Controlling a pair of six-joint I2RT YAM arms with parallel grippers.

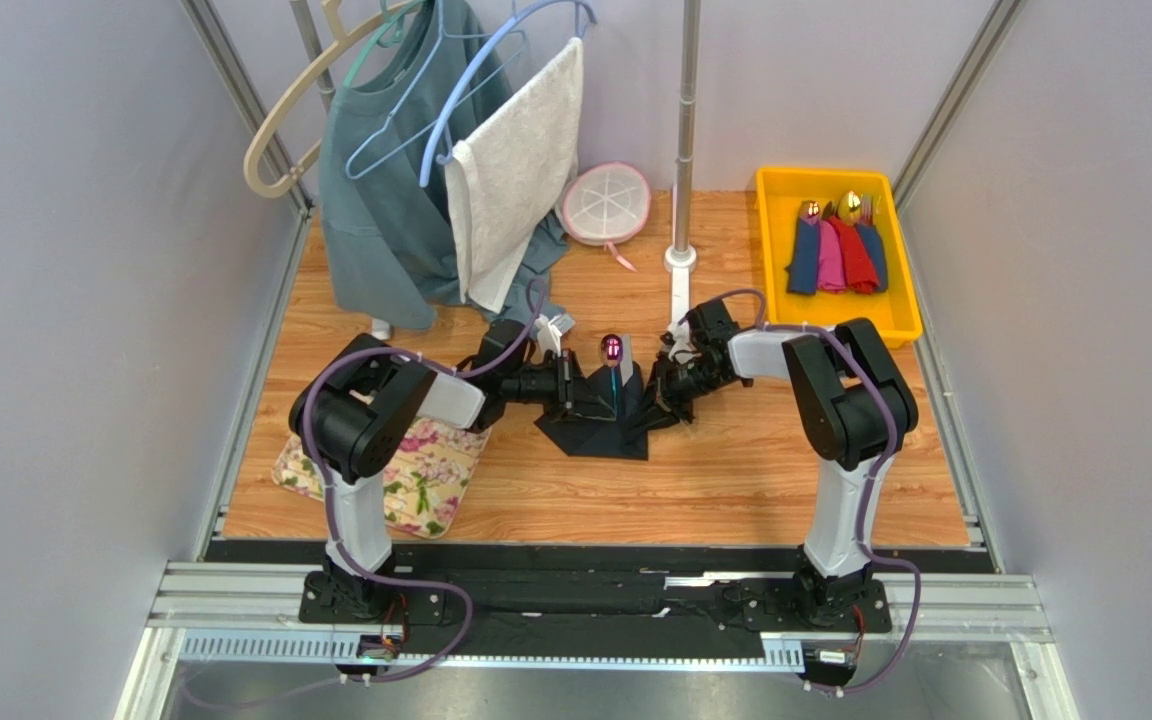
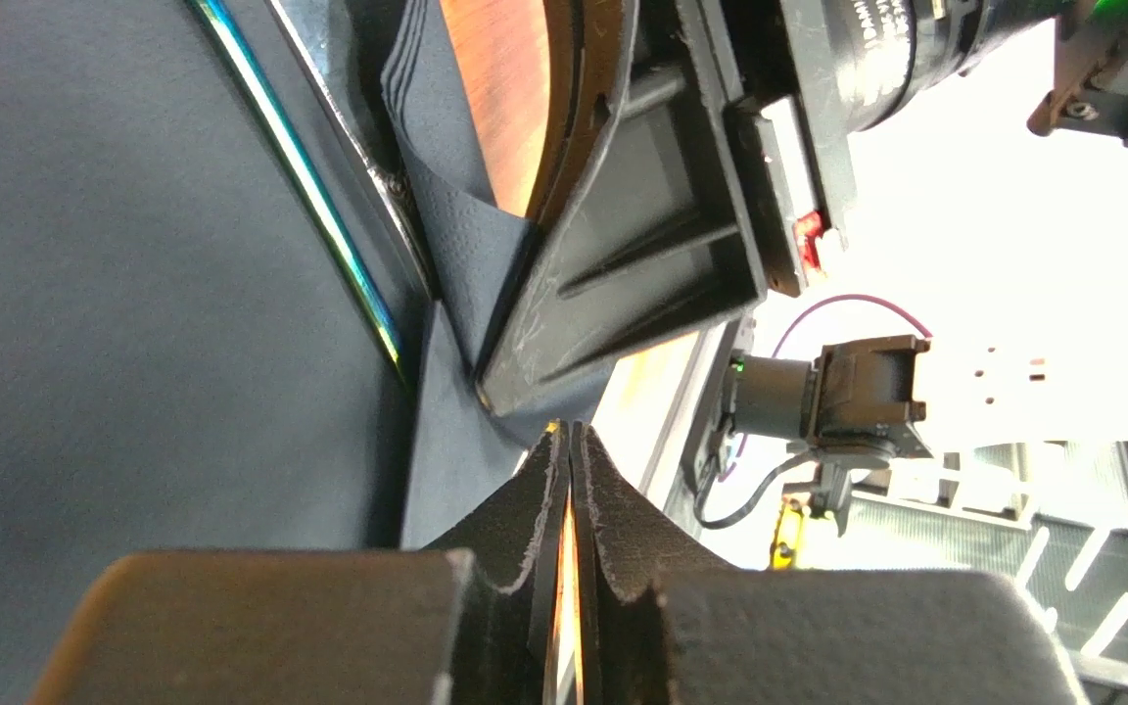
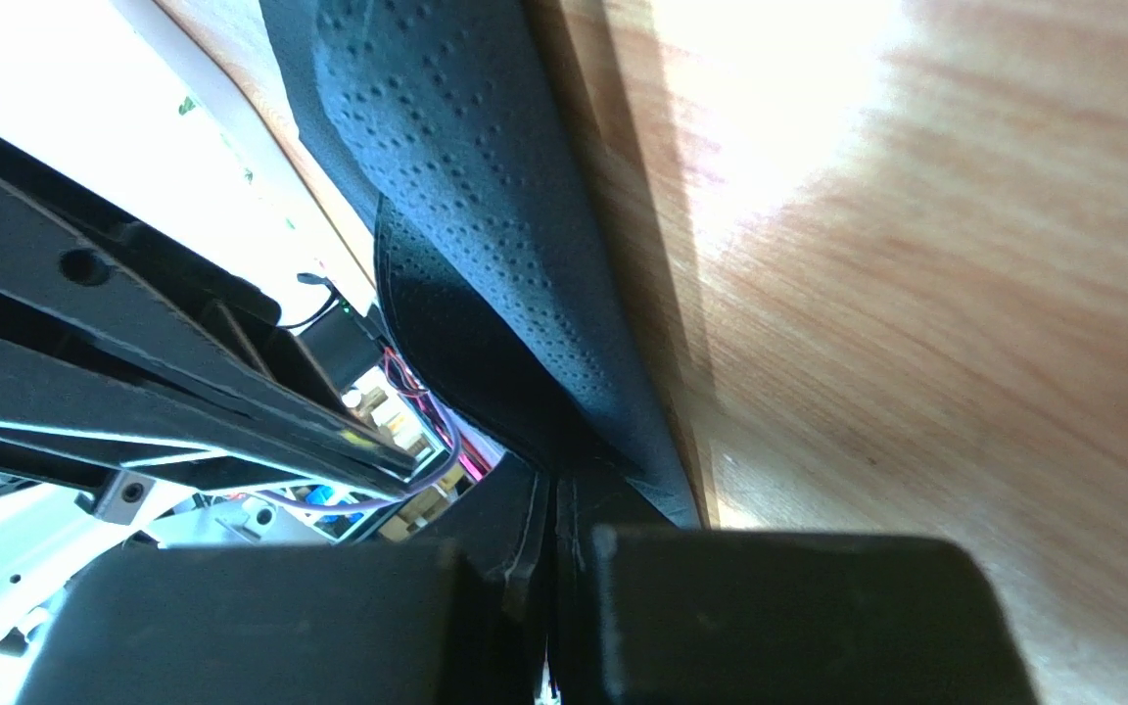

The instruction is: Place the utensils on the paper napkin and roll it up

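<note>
The black paper napkin (image 1: 597, 428) lies mid-table, bunched up between my two grippers. A spoon with a purple-pink bowl (image 1: 612, 350) sticks out of its far edge. In the left wrist view a slim utensil with an iridescent edge (image 2: 323, 206) rests on the napkin (image 2: 158, 367). My left gripper (image 1: 575, 383) sits at the napkin's left side. Its fingertips meet (image 2: 570, 436) beside a fold, with nothing seen between them. My right gripper (image 1: 668, 378) is at the right side. There the embossed napkin (image 3: 482, 191) runs down into its shut tips (image 3: 555, 478).
A floral mat (image 1: 417, 473) lies under the left arm. A yellow bin (image 1: 905, 308) at the back right holds coloured rolled napkins (image 1: 838, 252). A pole stand (image 1: 683, 270), a white round dish (image 1: 605, 203) and hanging garments (image 1: 402, 180) stand behind.
</note>
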